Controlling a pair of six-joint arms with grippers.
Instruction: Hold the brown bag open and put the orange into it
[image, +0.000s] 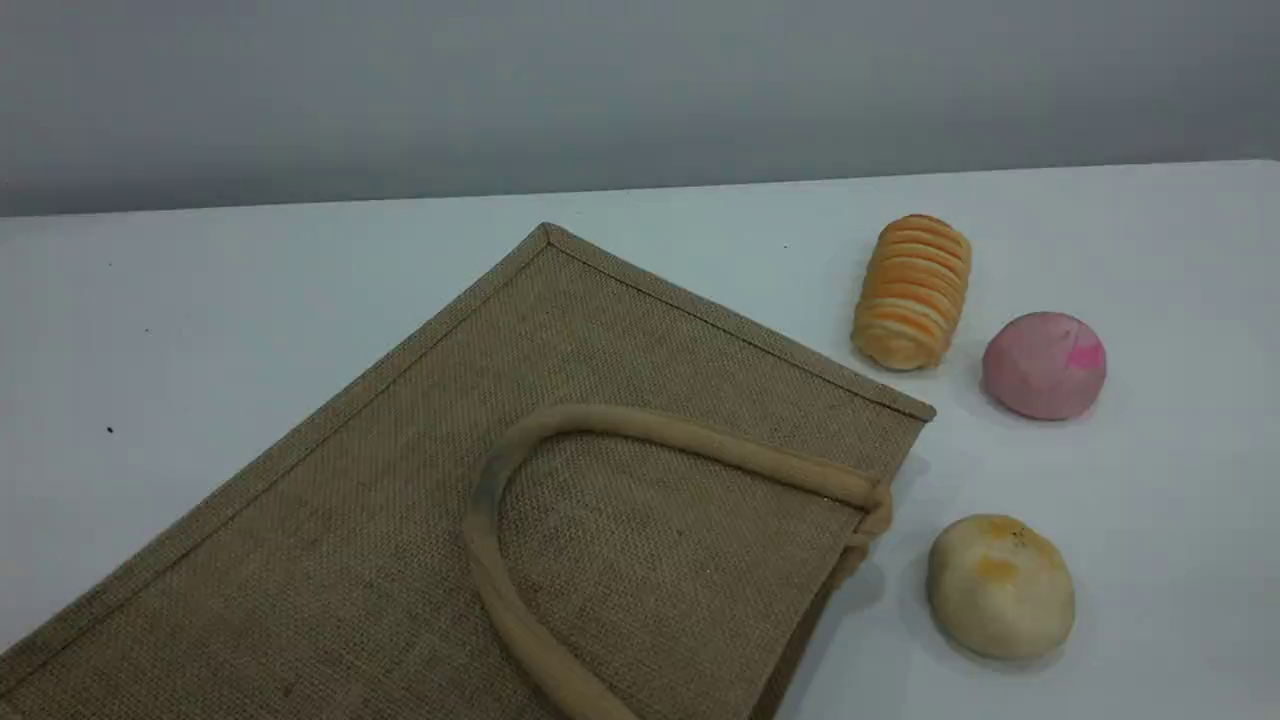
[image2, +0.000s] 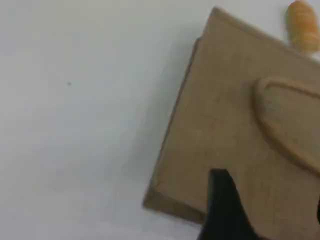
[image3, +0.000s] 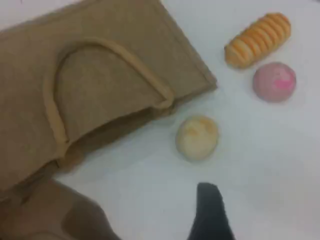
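The brown bag (image: 400, 520) lies flat on the white table, one beige handle (image: 620, 425) curving over its upper face. Its mouth edge faces the loose food items and gapes slightly in the right wrist view (image3: 115, 122). The orange shows in no view. Neither arm appears in the scene view. My left gripper (image2: 272, 212) hovers over the bag (image2: 225, 125) near one corner, jaws apart with nothing between them. One dark fingertip (image3: 209, 210) of my right gripper hangs above bare table, just short of the cream bun, touching nothing.
Right of the bag lie a ridged orange-and-cream bread roll (image: 912, 292), a pink ball (image: 1043, 365) and a cream bun (image: 1000, 587). A blurred tan shape (image3: 65, 215) fills the right wrist view's lower left corner. Bare table (image: 150, 330) lies left of the bag.
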